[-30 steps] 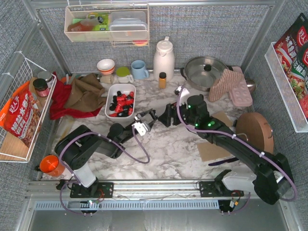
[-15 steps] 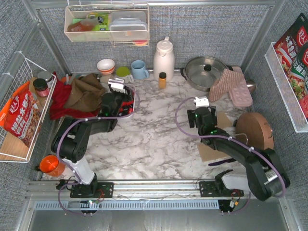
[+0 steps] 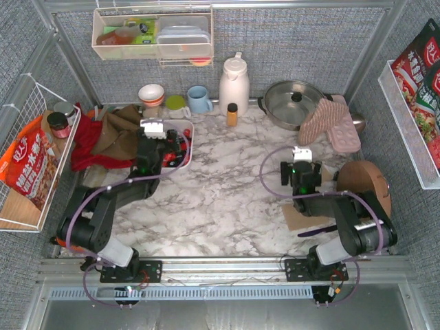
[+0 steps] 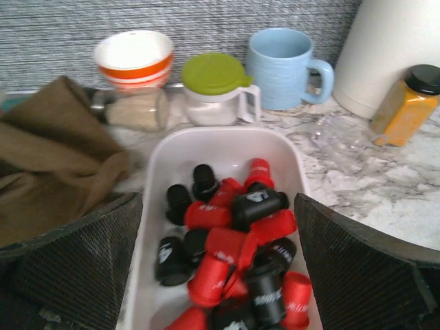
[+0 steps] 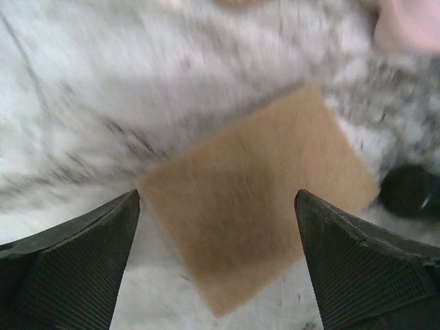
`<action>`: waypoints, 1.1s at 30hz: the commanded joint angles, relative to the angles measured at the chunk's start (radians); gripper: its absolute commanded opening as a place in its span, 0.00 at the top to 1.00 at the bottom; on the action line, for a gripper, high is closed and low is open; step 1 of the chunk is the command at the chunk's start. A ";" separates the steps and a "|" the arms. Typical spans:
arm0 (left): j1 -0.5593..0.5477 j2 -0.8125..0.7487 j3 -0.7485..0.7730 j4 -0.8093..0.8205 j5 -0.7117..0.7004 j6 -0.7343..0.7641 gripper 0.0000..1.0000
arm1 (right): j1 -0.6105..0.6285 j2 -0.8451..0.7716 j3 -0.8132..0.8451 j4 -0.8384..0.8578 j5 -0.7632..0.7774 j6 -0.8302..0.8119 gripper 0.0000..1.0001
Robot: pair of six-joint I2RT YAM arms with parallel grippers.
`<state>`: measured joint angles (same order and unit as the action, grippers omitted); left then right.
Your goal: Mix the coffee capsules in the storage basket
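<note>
The white storage basket (image 4: 221, 139) stands at the back left of the table and holds a heap of red and black coffee capsules (image 4: 237, 237). In the top view my left arm covers most of the basket (image 3: 188, 128); a few capsules (image 3: 181, 148) show at its right side. My left gripper (image 4: 217, 206) is open wide and empty, its fingers spanning the basket well above the capsules; it also shows in the top view (image 3: 163, 146). My right gripper (image 5: 216, 196) is open and empty above a tan card (image 5: 258, 199) on the marble, right of centre (image 3: 302, 172).
Behind the basket stand a red-and-white bowl (image 4: 134, 58), a green-lidded cup (image 4: 214, 86), a blue mug (image 4: 282, 65), a white jug (image 3: 234, 84) and an amber bottle (image 4: 409, 103). A brown cloth (image 4: 51, 158) lies left of it. A pot (image 3: 294, 103), mitts (image 3: 330, 124) and a round board (image 3: 364, 187) lie right.
My left gripper moved from the table's middle to over the basket, then slightly left. My right gripper drew back from the middle to the right, over the tan card.
</note>
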<state>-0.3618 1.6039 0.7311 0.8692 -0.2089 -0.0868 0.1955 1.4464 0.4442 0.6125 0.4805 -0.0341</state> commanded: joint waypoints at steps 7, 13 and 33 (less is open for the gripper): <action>0.001 -0.329 -0.333 0.138 -0.395 0.165 0.01 | -0.152 0.069 -0.123 0.344 -0.279 0.082 0.01; 0.014 -0.443 -0.534 0.115 -0.510 0.172 0.01 | -0.152 0.069 -0.069 0.237 -0.230 0.102 0.01; 0.423 -0.037 -0.542 0.543 -0.037 -0.030 0.01 | -0.140 0.075 -0.045 0.208 -0.203 0.096 0.01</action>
<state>0.0441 1.5631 0.0845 1.4929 -0.3508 -0.0437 0.0536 1.5204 0.3908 0.8047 0.2687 0.0536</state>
